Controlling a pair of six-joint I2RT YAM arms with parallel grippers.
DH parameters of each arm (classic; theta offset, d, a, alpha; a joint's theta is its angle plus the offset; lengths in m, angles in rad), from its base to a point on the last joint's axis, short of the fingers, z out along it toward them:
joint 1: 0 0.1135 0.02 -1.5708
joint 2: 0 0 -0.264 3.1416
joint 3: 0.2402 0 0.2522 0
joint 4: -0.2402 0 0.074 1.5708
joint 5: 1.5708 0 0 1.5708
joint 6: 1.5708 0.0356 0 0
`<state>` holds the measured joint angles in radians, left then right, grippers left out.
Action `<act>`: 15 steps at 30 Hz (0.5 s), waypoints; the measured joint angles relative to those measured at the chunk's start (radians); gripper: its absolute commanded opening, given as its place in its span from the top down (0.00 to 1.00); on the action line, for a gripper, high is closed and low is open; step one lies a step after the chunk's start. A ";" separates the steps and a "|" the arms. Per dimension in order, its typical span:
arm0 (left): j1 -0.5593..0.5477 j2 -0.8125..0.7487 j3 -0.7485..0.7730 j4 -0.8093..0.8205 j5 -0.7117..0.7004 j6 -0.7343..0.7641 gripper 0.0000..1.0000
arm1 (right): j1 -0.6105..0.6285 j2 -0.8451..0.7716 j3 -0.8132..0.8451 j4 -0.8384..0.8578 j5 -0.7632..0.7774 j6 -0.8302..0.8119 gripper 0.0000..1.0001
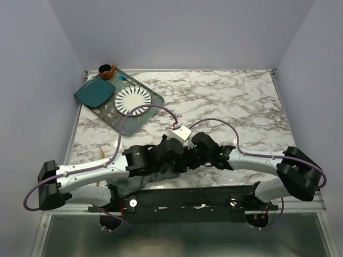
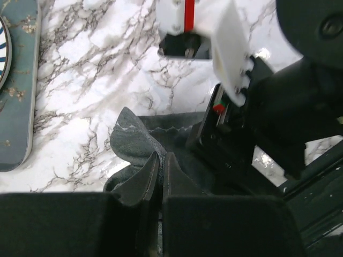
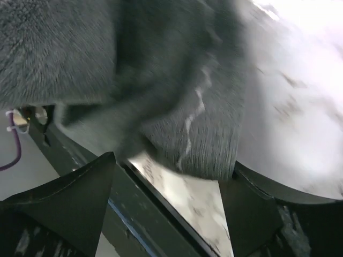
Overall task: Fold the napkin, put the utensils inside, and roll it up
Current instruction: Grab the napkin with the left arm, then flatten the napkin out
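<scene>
Left tool (image 2: 161, 163), seen from its own wrist camera: the two dark fingers (image 2: 134, 184) are pressed together on a raised fold of the napkin (image 2: 134, 140), with the cloth pinched between them. The rest of the grey cloth lies bunched around the fold on the marble table (image 2: 96, 69), toward its near edge. Just beyond the fold, the right arm (image 2: 300, 101) crowds in from the right, with a white camera mount (image 2: 228, 48) above it. A patterned tray (image 2: 19, 107) runs along the left edge of this view.

The right wrist view is blurred. The right tool (image 3: 171, 166) stands spread wide, one finger at the lower left and the other at the lower right. The napkin hangs down from above, and its lower edge comes between the two fingertips. Whether the cloth touches either finger cannot be told. Pale marble shows to the right of the cloth.

From the top camera, both arms reach inward and their wrists meet at the middle of the table, close to its near edge. The napkin shows as a dark heap under the left arm's wrist, at that near edge. Well apart, at the far left corner, the tray carries a teal square plate (image 1: 94, 92), a white ribbed plate (image 1: 133, 99) just right of it, and a brown cup (image 1: 107, 70) at its far end. Purple cables (image 1: 119, 136) loop over the marble between the tray and the arms.
</scene>
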<state>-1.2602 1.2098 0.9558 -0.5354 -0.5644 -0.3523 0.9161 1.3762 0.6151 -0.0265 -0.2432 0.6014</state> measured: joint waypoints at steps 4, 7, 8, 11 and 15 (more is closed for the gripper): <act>0.046 -0.108 -0.018 -0.002 0.038 0.000 1.00 | 0.031 0.047 0.039 0.076 0.024 0.000 0.86; 0.086 -0.153 -0.048 -0.008 0.066 0.000 1.00 | 0.031 0.052 0.064 0.097 0.055 -0.003 0.99; 0.103 -0.166 -0.056 -0.016 0.072 0.000 1.00 | 0.031 0.051 0.077 0.089 0.072 0.002 0.99; 0.159 -0.203 -0.061 -0.040 0.079 0.009 1.00 | 0.031 0.034 0.120 0.011 0.175 -0.001 0.99; 0.270 -0.274 -0.017 -0.031 0.048 0.060 1.00 | 0.009 -0.089 0.228 -0.288 0.431 -0.014 0.99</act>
<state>-0.9905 0.9356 0.9390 -0.5667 -0.5163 -0.2920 0.9249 1.2869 0.8433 -0.3149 0.1883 0.5873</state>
